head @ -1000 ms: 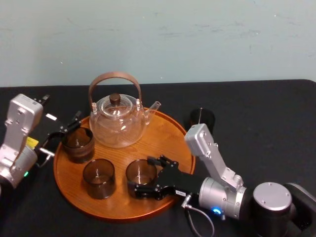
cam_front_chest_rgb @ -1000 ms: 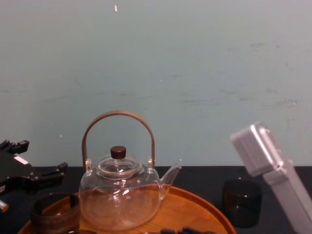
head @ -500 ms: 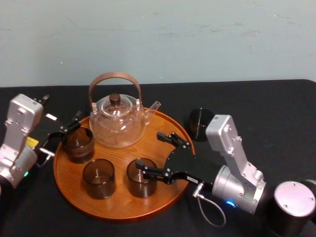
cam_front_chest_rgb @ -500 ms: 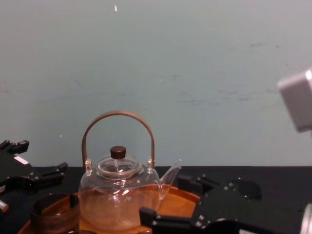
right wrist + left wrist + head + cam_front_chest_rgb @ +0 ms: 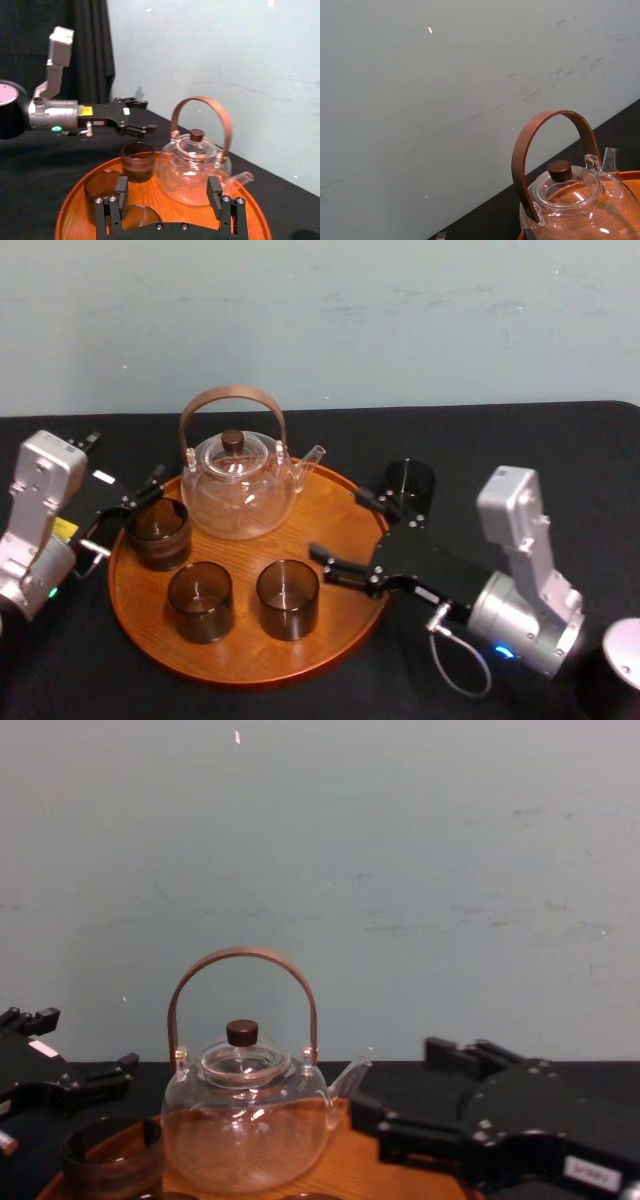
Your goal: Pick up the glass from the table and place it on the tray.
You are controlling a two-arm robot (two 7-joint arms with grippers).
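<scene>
Smoky dark round glass (image 5: 408,483) is sitting on the black desk (image 5: 560,450), just beside the right rim of the large round orange-brown wooden tray (image 5: 230,655) and not on it. Right jaws are hovering spread wide and empty over that rim, near the glass. Left jaws are resting open at the tray's left edge, beside a brown glass cup (image 5: 158,532).

I can read no text from here. The left gripper (image 5: 144,117) carries a white label (image 5: 103,477) and a yellow sticker (image 5: 87,111), and the right gripper (image 5: 392,1077) a white tag (image 5: 590,1172). Their print is too small to read.
</scene>
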